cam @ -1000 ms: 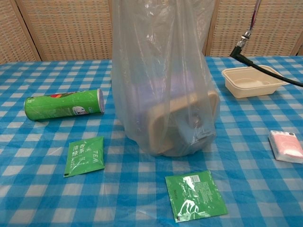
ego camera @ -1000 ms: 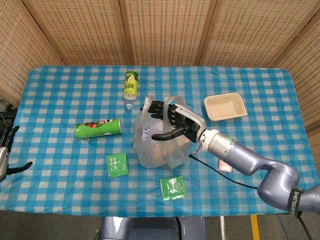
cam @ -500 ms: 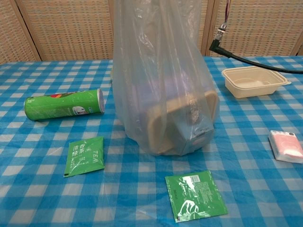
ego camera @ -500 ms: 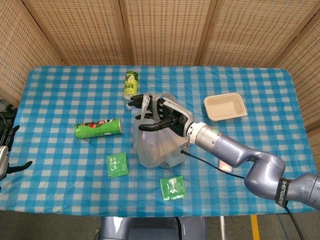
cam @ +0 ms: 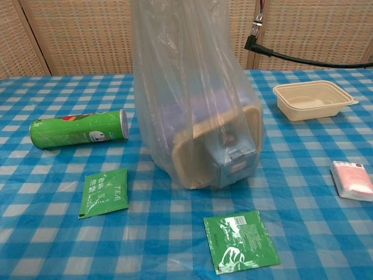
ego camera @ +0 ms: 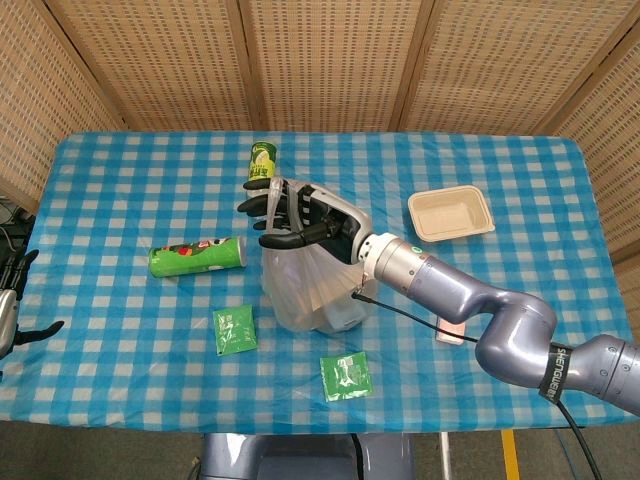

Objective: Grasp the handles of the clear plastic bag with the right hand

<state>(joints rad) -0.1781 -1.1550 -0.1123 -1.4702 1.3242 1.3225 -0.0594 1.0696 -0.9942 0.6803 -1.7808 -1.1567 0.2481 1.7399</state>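
Fingers (ego camera: 262,203) of the right hand (ego camera: 300,215) are curling around the gathered top of the clear plastic bag (cam: 195,111), with the dark fingertips hooking past the handles toward the far left; from the head view the bag's neck is bunching under the palm, so the grasp looks made or very nearly made, though I cannot tell whether both handles are truly inside the curl. The bag is standing near the middle of the counter (ego camera: 120,170), its plastic drawn upward, with a beige tray and a small blue box leaning inside it. What seems left is only to confirm the hold by keeping tension on the handles.

Against half a second ago, the hand is sitting further toward the far-left side, now close to the green bottle (ego camera: 262,157), and the bag's top is being pulled that way; in the chest view the tray and box inside are tilting more steeply, and the cable plug is hanging higher and further left.

Around the bag, a green can (ego camera: 196,256) is lying toward the left edge, two green tea packets (cam: 106,191) are lying near the front edge, an empty tray (ego camera: 450,213) is sitting toward the right. The left hand (ego camera: 12,300) is hanging off the left edge, fingers spread, holding nothing.
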